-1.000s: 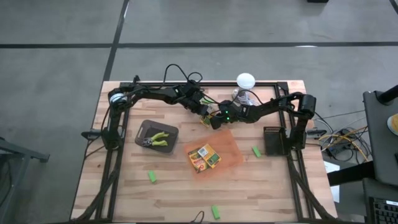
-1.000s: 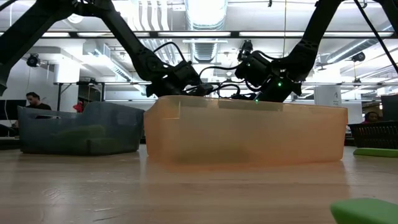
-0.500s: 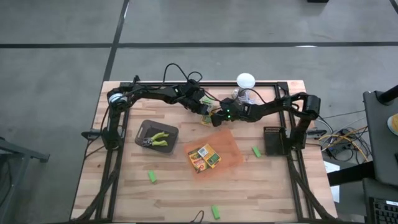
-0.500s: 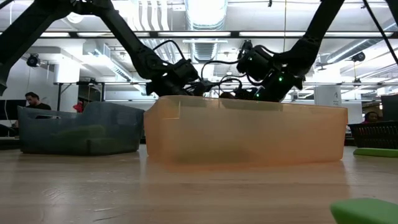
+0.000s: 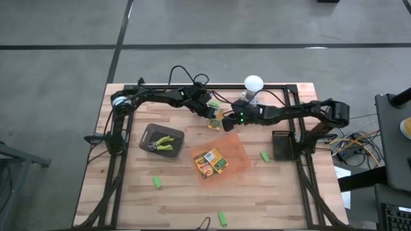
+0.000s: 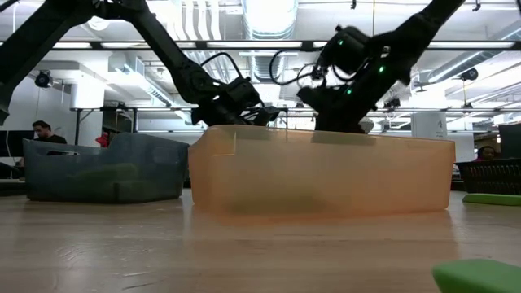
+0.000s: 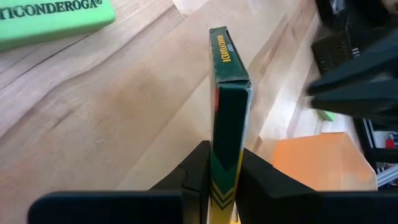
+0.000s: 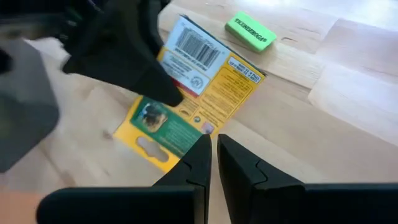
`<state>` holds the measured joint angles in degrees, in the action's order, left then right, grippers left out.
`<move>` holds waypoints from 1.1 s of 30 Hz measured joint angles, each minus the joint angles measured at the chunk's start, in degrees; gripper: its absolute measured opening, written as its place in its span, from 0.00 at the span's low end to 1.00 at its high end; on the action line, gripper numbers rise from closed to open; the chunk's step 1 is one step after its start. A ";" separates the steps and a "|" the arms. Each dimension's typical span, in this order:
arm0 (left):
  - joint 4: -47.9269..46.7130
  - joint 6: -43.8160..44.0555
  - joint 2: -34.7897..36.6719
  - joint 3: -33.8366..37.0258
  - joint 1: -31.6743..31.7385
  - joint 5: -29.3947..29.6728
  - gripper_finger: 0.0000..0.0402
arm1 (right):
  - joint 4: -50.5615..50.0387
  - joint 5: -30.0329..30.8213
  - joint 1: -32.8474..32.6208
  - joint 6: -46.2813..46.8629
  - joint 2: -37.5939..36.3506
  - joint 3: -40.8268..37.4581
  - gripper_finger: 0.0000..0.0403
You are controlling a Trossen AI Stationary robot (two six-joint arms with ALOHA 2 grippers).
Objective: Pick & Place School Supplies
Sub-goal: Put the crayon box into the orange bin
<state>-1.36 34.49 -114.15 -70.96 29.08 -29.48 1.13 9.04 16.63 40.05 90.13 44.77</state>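
A yellow-and-green crayon box (image 7: pixel 227 87) sits between the fingers of my left gripper (image 7: pixel 225 155), above the table's middle far part (image 5: pixel 217 120). My right gripper (image 8: pixel 214 144) is shut just right of the box (image 8: pixel 193 93) and touches nothing. Two more crayon boxes (image 5: pixel 210 162) lie flat in the orange tray (image 5: pixel 236 151). Green-handled pliers (image 5: pixel 164 142) lie in a grey bin (image 5: pixel 149 133). Green stubby pieces lie flat on the wood (image 5: pixel 157 182), (image 5: pixel 222 218), (image 5: pixel 264 156), and one is near the held box (image 8: pixel 250 32). My left gripper pinches the crayon box across its two broad faces at one end (image 7: pixel 225 180). The fingers (image 7: pixel 198 168) lie along the box, which stands on edge and sticks out ahead of them. It appears lifted clear of the wood.
A white round-headed lamp (image 5: pixel 253 83) with cable stands at the far edge, close behind my right arm. A black box (image 5: pixel 282 144) sits at the right. In the low view, the orange tray (image 6: pixel 321 175) and grey bin (image 6: pixel 102 169) stand in front. Bare wood lies along the near edge.
My right gripper has risen from beside the crayon box, and the arm has stretched out, with its elbow swinging toward the table's right edge. The crayon box has stayed with my left gripper.
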 joint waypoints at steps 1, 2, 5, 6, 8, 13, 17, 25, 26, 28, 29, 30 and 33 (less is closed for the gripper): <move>-0.02 -0.07 0.00 0.00 0.00 0.00 0.14 | -1.12 0.02 -0.22 0.05 -1.08 0.01 0.07; -0.07 -0.08 0.00 0.00 0.00 0.00 0.14 | -2.70 0.04 -0.22 0.07 -2.22 0.02 0.07; -0.04 -0.45 0.02 0.00 0.09 0.00 0.14 | -6.52 0.46 -0.40 0.05 -5.52 0.04 0.07; 0.18 -1.09 0.01 -0.01 0.18 0.00 0.14 | -8.41 1.21 -0.47 0.03 -6.72 0.04 0.07; 0.30 -1.58 0.09 -0.02 0.46 -0.02 0.14 | -10.72 3.20 -0.75 0.07 -8.70 0.03 0.07; 0.52 -0.73 1.63 -0.02 0.98 -1.09 0.14 | -16.83 6.08 -0.78 0.03 -13.35 0.02 0.07; 0.99 -0.75 3.42 0.00 0.83 -1.77 0.14 | -20.83 7.67 -0.78 -0.01 -15.97 0.02 0.07; 2.68 1.77 9.56 -0.02 0.71 -1.71 0.14 | -23.43 9.13 -0.78 -0.18 -16.74 -0.02 0.07; 2.67 1.89 10.37 -0.02 0.51 -1.78 0.14 | -23.32 9.11 -0.85 -0.17 -16.55 -0.02 0.07; 2.73 2.00 12.37 -0.02 0.26 -1.90 0.14 | -23.52 9.12 -0.93 -0.20 -16.32 -0.08 0.07; 2.69 2.07 13.42 -0.02 0.15 -2.17 0.14 | -23.53 9.13 -0.99 -0.31 -16.17 -0.11 0.07; 2.70 2.32 14.32 -0.02 0.00 -2.76 0.14 | -23.48 9.13 -1.00 -0.85 -16.11 -0.11 0.07; 1.03 3.14 17.38 -0.02 -0.72 -5.69 0.14 | -23.72 9.13 -1.02 -4.34 -16.11 -0.15 0.07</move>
<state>-0.33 37.63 -96.76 -70.98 28.36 -35.17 -22.59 18.17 15.62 35.71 74.02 44.62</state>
